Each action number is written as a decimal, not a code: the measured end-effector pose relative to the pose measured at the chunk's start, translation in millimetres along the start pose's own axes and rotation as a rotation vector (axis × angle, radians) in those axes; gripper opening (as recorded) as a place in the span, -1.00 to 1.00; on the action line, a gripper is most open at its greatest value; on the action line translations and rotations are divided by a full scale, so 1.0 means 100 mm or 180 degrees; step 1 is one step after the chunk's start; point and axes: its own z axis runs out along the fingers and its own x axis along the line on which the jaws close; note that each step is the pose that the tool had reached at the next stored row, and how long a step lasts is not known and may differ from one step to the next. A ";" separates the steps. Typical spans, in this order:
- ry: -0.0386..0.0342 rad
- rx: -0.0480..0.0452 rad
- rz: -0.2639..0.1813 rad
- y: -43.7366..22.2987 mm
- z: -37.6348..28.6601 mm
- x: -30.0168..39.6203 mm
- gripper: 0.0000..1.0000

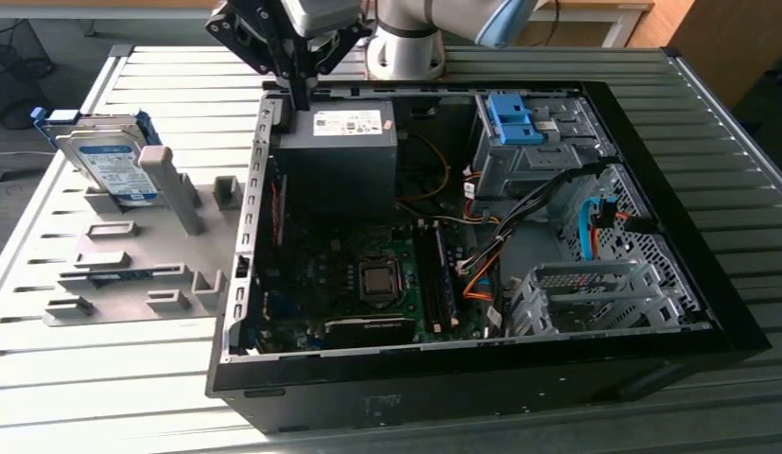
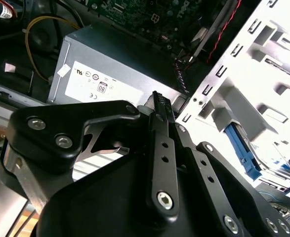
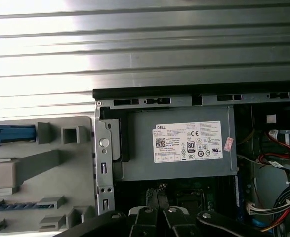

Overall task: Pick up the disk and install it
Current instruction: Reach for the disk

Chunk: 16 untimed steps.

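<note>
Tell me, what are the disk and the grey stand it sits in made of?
The disk looks like silver-grey metal with a dull sheen, wearing a white-and-blue label, probably paper. Its blue rails look like plastic: bright, even colour. The grey stand seems to be matte plastic too: uniform, blocky, no shine.

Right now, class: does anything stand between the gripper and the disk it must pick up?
Nothing visible does. The gripper, jaws shut, hangs above the case rim by the power supply; the disk stands in the grey fixture toward the exterior view's left, open air between.
</note>
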 end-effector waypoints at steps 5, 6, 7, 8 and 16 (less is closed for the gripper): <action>0.0001 0.0000 0.0000 -0.002 0.008 0.020 -0.79; 0.0002 0.0000 0.0000 -0.002 0.009 0.023 -0.79; 0.0002 0.0000 0.0000 -0.003 0.010 0.027 -0.79; 0.0002 0.0000 0.0000 -0.003 0.012 0.031 -0.79; 0.0003 0.0000 0.0000 -0.006 0.023 0.068 -0.79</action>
